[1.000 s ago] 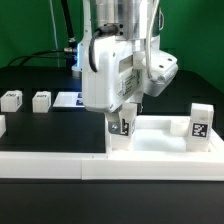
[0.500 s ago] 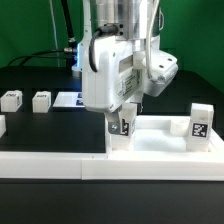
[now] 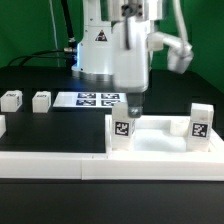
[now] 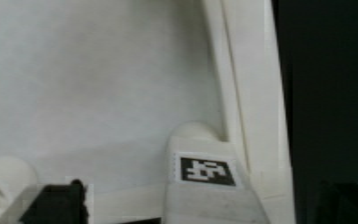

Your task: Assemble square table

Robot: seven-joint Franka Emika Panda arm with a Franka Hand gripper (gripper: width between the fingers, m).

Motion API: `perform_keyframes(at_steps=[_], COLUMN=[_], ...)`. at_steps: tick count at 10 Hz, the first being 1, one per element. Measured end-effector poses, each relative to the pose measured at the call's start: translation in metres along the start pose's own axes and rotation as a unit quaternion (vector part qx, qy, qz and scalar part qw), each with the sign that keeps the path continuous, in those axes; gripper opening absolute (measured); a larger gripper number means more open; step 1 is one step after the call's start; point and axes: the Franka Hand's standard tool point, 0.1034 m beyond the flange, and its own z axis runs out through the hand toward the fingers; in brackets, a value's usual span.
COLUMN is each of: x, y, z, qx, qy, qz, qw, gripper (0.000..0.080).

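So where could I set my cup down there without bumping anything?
The bare black table between the loose legs, the front border wall and the slab. Crowded: the slab corner where the gripper hangs close by a standing leg.

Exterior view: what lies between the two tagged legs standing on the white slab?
A round white piece on the slab separates the exterior view's left leg from the right leg; that view shows it.
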Motion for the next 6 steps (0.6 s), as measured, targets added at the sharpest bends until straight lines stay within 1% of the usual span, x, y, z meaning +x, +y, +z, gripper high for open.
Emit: perform_keyframes(at_steps=[1, 2, 3, 5, 6], x=[-0.007, -0.011, -0.011, -0.009, -0.007], y=[-0.005, -0.006, -0.006, -0.006, -0.006], z=[-0.013, -0.021, -0.024, -0.022, -0.023], qx=[0.011, 0.016, 0.017, 0.016, 0.022], qy=[-0.005, -0.007, -0.004, -0.002, 0.002], qz=[-0.086, -0.154, -0.193, -0.267, -0.322], qw=[0.996, 0.988, 0.981, 0.964, 0.947], gripper=[0.0649, 0.0649, 0.0649, 0.0649, 0.0649])
